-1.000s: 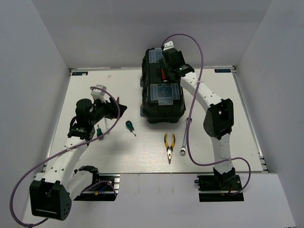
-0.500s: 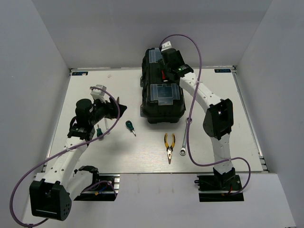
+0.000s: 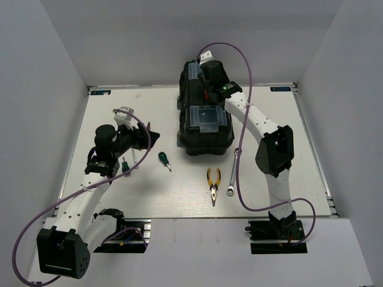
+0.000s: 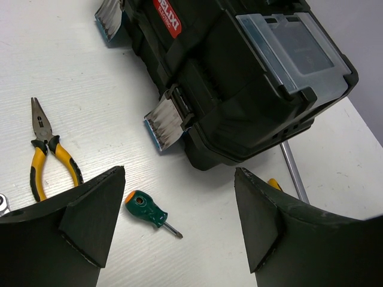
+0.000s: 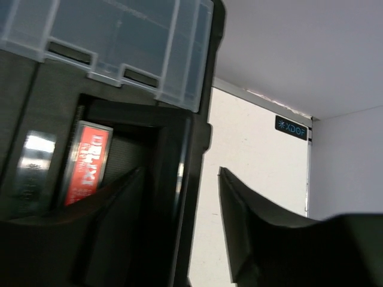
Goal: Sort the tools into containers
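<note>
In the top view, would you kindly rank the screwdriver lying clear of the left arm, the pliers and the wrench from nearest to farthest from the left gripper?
From the left gripper:
1. screwdriver, just to its right, toward the near edge.
2. pliers, mid-table, near the front edge.
3. wrench, right of the pliers.

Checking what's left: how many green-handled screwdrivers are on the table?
2. One screwdriver lies left of the pliers; the other screwdriver sits beside the left arm. Others may be hidden.
</note>
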Motion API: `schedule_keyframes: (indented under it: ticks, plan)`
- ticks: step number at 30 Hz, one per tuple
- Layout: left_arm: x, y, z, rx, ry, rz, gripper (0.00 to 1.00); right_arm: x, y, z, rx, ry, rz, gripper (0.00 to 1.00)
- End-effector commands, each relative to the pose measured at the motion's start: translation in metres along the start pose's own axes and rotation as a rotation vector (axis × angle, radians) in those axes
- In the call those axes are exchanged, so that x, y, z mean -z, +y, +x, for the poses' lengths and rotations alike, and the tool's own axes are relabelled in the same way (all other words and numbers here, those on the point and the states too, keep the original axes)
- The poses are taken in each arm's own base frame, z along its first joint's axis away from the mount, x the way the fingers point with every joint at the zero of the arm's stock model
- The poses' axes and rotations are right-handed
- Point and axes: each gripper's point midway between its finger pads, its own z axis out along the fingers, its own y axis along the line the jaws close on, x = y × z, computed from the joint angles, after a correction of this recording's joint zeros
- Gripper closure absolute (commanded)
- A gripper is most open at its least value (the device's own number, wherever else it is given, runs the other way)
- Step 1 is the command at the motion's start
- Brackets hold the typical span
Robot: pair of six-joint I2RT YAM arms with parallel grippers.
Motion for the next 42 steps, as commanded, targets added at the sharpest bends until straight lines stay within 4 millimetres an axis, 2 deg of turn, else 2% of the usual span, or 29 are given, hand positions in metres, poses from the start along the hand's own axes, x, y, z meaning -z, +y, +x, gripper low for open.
schedule_keyframes:
  ticks: [1, 3, 6, 11, 17, 19, 21, 22, 24, 25, 26, 28, 29, 30, 31, 34, 35, 37, 38, 40, 41, 42]
  plan:
    - [0.005, -0.009, -0.019, -0.022, -0.047, 0.017, 0.16, 0.033, -0.050, -0.037, -0.056, -0.086, 0.106, 0.45]
    - [0.006, -0.009, -0.017, -0.023, -0.047, 0.017, 0.16, 0.030, -0.047, -0.034, -0.057, -0.078, 0.095, 0.57]
    - [0.006, -0.007, -0.017, -0.022, -0.049, 0.008, 0.16, 0.029, -0.046, -0.030, -0.063, -0.066, 0.094, 0.68]
    - [0.006, -0.007, -0.017, -0.022, -0.049, 0.008, 0.16, 0.029, -0.042, -0.029, -0.087, -0.059, 0.069, 0.78]
    - [0.006, -0.007, -0.017, -0.022, -0.049, 0.008, 0.16, 0.039, -0.030, -0.042, -0.085, -0.097, -0.001, 0.94]
    - [0.006, -0.007, -0.017, -0.022, -0.049, 0.008, 0.16, 0.041, -0.021, -0.048, -0.038, -0.118, -0.006, 1.00]
    - [0.006, -0.007, -0.017, -0.022, -0.049, 0.008, 0.16, 0.043, -0.018, -0.054, 0.014, -0.140, 0.008, 1.00]
    - [0.006, -0.007, -0.017, -0.022, -0.049, 0.008, 0.16, 0.044, -0.009, -0.056, 0.058, -0.150, 0.007, 1.00]
    - [0.006, -0.007, -0.017, -0.022, -0.049, 0.008, 0.16, 0.043, -0.005, -0.059, 0.097, -0.164, 0.044, 1.00]
    - [0.006, -0.007, -0.017, -0.022, -0.049, 0.008, 0.16, 0.047, 0.000, -0.062, 0.179, -0.172, 0.062, 1.00]
    - [0.006, -0.007, -0.017, -0.022, -0.049, 0.008, 0.16, 0.043, 0.006, -0.060, 0.202, -0.177, 0.074, 1.00]
    - [0.006, -0.007, -0.017, -0.022, -0.049, 0.008, 0.16, 0.048, 0.010, -0.072, 0.274, -0.215, 0.121, 1.00]
    - [0.006, -0.007, -0.017, -0.022, -0.049, 0.008, 0.16, 0.045, 0.019, -0.066, 0.316, -0.208, 0.123, 1.00]
    - [0.006, -0.007, -0.017, -0.022, -0.049, 0.008, 0.16, 0.048, 0.020, -0.074, 0.354, -0.237, 0.145, 1.00]
    - [0.006, -0.007, -0.017, -0.022, -0.049, 0.008, 0.16, 0.045, 0.026, -0.069, 0.422, -0.233, 0.166, 1.00]
    - [0.007, -0.007, -0.020, -0.026, -0.060, 0.002, 0.16, 0.047, 0.034, -0.081, 0.482, -0.289, 0.219, 1.00]
    - [0.009, -0.008, -0.022, -0.029, -0.068, 0.004, 0.16, 0.049, 0.044, -0.080, 0.584, -0.288, 0.228, 1.00]
    - [0.009, -0.005, -0.019, -0.025, -0.063, -0.009, 0.16, 0.051, 0.052, -0.085, 0.601, -0.321, 0.266, 1.00]
    - [0.010, -0.007, -0.021, -0.029, -0.071, -0.006, 0.16, 0.053, 0.057, -0.088, 0.690, -0.322, 0.286, 1.00]
    - [0.010, -0.007, -0.021, -0.029, -0.071, -0.006, 0.16, 0.051, 0.070, -0.086, 0.720, -0.345, 0.309, 1.00]
    - [0.010, -0.007, -0.021, -0.029, -0.071, -0.006, 0.16, 0.047, 0.080, -0.079, 0.809, -0.324, 0.319, 1.00]
    - [0.011, -0.006, -0.019, -0.025, -0.063, -0.009, 0.16, 0.050, 0.080, -0.084, 0.793, -0.349, 0.342, 1.00]
